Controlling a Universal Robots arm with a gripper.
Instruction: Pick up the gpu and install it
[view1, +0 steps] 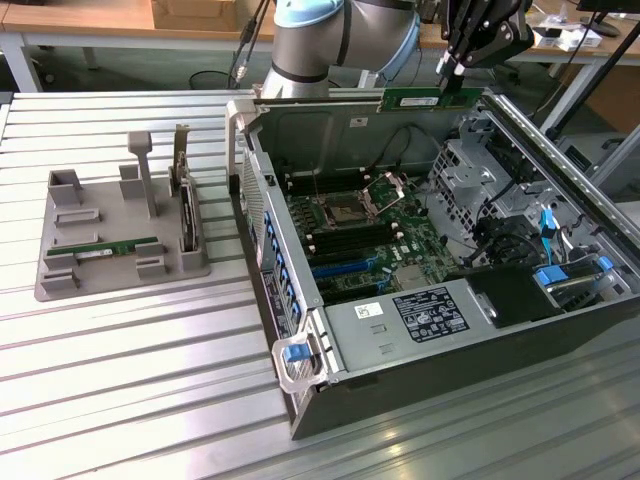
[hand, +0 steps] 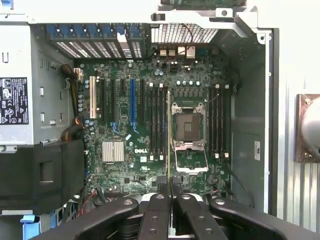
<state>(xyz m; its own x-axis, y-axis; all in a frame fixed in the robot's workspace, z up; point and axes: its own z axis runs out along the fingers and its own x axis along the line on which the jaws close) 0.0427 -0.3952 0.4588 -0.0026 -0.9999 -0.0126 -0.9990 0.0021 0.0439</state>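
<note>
My gripper (view1: 453, 80) hangs over the far side of the open computer case (view1: 300, 300), shut on a memory stick (view1: 430, 98), a narrow green board held level above the case. In the wrist view the black fingers (hand: 159, 200) pinch that board edge-on, so it shows as a thin line (hand: 169, 135) running over the memory slots beside the CPU socket (hand: 189, 127) of the green motherboard (hand: 125, 130). A second, alike green stick (view1: 115, 247) lies flat in the grey holder (view1: 60, 280) on the exterior view's left.
The case lies on its side on a ribbed metal table (view1: 130, 380). Inside it are a black fan shroud (hand: 40, 175), blue-tabbed drive bays (view1: 560, 275) and cables. A grey upright post (view1: 143, 170) and a bracket stand on the holder.
</note>
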